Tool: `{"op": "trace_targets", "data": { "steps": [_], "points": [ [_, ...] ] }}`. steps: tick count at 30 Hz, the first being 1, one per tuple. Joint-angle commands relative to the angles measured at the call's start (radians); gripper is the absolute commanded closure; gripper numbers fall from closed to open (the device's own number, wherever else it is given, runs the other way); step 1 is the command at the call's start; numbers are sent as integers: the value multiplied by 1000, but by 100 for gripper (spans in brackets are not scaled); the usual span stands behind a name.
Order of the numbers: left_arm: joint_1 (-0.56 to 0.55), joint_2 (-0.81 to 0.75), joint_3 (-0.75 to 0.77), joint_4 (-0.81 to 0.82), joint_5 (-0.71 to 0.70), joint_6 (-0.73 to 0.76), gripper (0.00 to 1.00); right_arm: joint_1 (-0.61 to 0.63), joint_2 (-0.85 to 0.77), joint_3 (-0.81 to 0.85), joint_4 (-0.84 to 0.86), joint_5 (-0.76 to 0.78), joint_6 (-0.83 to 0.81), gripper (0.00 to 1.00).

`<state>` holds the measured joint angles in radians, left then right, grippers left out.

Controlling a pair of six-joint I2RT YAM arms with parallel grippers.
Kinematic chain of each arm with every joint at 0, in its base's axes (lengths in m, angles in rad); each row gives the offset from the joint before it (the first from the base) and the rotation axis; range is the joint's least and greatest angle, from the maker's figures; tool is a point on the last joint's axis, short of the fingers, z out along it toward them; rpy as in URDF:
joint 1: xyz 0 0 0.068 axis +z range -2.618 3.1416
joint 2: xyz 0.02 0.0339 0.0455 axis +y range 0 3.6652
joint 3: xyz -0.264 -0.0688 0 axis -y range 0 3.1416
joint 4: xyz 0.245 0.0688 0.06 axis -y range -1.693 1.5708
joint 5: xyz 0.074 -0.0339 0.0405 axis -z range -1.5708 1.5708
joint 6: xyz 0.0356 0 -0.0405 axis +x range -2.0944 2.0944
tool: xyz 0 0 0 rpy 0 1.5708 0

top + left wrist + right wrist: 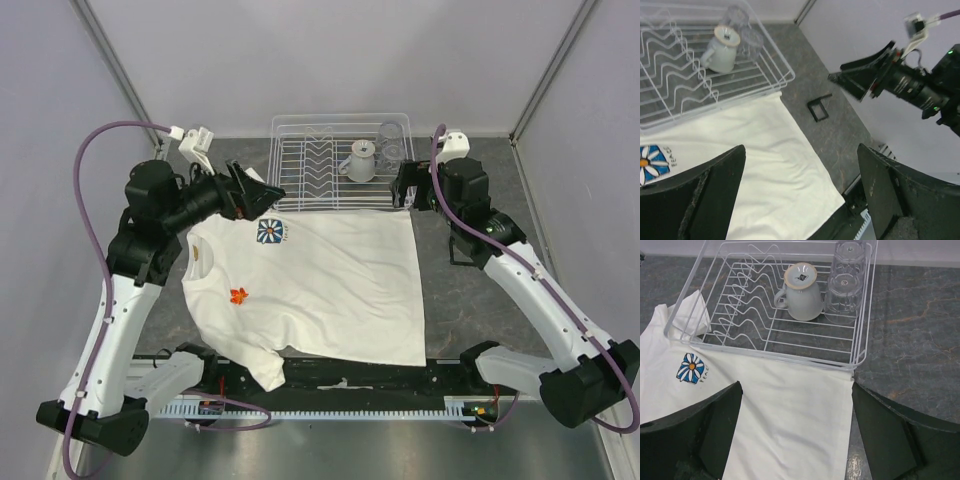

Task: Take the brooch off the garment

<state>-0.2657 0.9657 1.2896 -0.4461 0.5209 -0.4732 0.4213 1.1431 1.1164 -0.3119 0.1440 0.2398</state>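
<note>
Bench (445, 300): dark grey, marbled, bearing everything below.

Garment (340, 290): a white short-sleeved T-shirt, spread flat, front up, in the middle of the bench. Its long axis runs across the bench. The collar points toward the left arm's side and the hem lies on the right arm's side. One sleeve reaches toward the near edge. The other lies at the far side, beside the near left corner of the dish rack.

Dish rack (340, 117): clear, with white wires, standing behind the shirt. Its near rim meets the shirt's far edge.

Left claw (262, 192): over the far shoulder of the shirt, its tips aimed toward the right. In the left wrist view its fingers (700, 200) stand wide apart with nothing between them.

Right claw (405, 185): by the rack's near right corner, above the far corner of the hem. Its fingers (695, 435) are likewise spread and hold nothing.

Mug (802, 292): white, bottom up, in the rack.

Two clear tumblers (845, 290): inverted, just beside the mug on its right.

Logo (269, 233): a square blue patch with a white-and-yellow daisy, on the chest toward the far side.

Brooch (238, 295): a tiny orange-red pin on the chest, near the collar and on the near side of the logo. It is well apart from both claws. It is too small to tell which way its long axis points.
</note>
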Motion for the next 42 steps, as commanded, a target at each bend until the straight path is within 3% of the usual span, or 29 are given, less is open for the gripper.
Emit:
{"op": "trace_targets", "data": {
  "steps": [1,3,10,12,13,14,16,20,22,24,25,34,42],
  "points": [
    [10,-21,-58,-109,-29,-58,0,26,47,92,33,-64,16,2],
    [10,-53,-116,-152,-112,-39,0,74,90,131,37,-87,15,2],
    [19,-220,-298,-300,-428,-116,1,449,285,137,202,-139,58,2],
    [20,-277,-355,-345,-519,-197,12,517,345,108,264,-188,91,2],
    [20,-300,-378,-380,-560,-226,25,566,360,71,331,-201,107,3],
    [20,-336,-398,-387,-573,-263,45,583,388,50,367,-217,122,4],
    [20,-367,-467,-390,-570,-292,45,623,417,-15,469,-276,189,7],
    [20,-398,-565,-385,-553,-398,20,680,532,-87,649,-380,295,13],
    [20,-407,-618,-372,-549,-418,19,706,572,-90,700,-392,311,23],
    [20,-418,-676,-344,-539,-455,24,712,615,-95,729,-383,322,38],
    [20,-429,-696,-332,-539,-484,31,714,629,-105,767,-371,326,41],
    [25,-372,-802,-247,-731,-565,43,691,793,-40,862,-302,357,48],
    [69,-207,-831,-195,-757,-610,55,656,937,63,867,-377,389,53]
  ]
}}
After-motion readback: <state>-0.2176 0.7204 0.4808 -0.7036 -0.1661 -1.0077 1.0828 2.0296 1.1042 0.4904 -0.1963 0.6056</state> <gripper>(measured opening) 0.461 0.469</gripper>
